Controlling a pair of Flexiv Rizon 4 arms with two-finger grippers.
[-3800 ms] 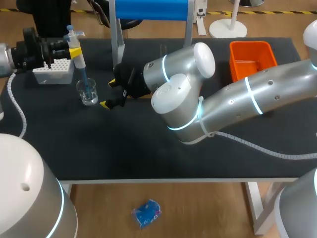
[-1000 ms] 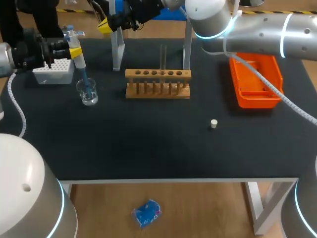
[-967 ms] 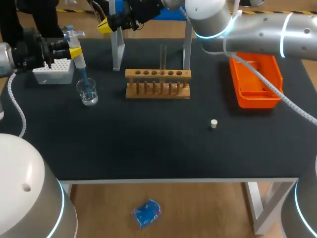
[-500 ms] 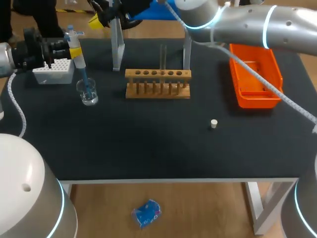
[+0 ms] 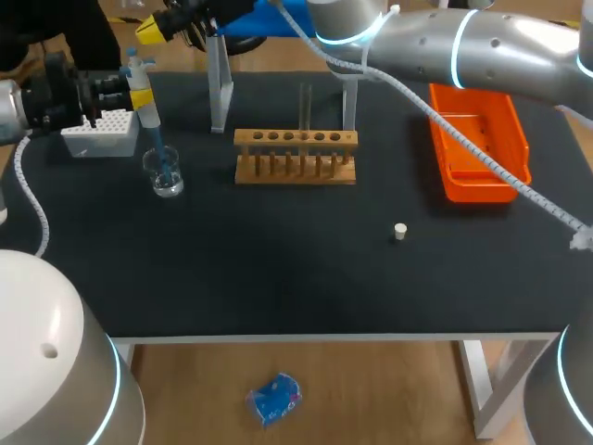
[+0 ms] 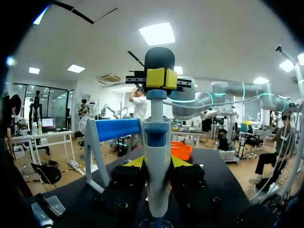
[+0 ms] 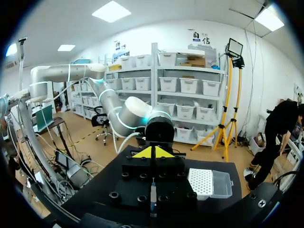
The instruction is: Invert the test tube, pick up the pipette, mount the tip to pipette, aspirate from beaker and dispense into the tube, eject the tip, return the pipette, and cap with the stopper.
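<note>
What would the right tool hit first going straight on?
Probably the left arm, holding the pipette: it sits straight beyond the right tool in the right wrist view; depth unclear.

The surface (image 5: 278,278) is matt black and cloth-like. The rack (image 5: 295,176) is bare wood, the beaker (image 5: 167,181) clear glass, the bin (image 5: 482,191) glossy orange plastic, and the pipette (image 5: 148,115) smooth white plastic.

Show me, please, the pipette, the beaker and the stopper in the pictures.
pipette (image 5: 148,118): head view, on its white body.
beaker (image 5: 174,183): head view, on its glass wall.
stopper (image 5: 400,231): head view, on its top face.
</note>
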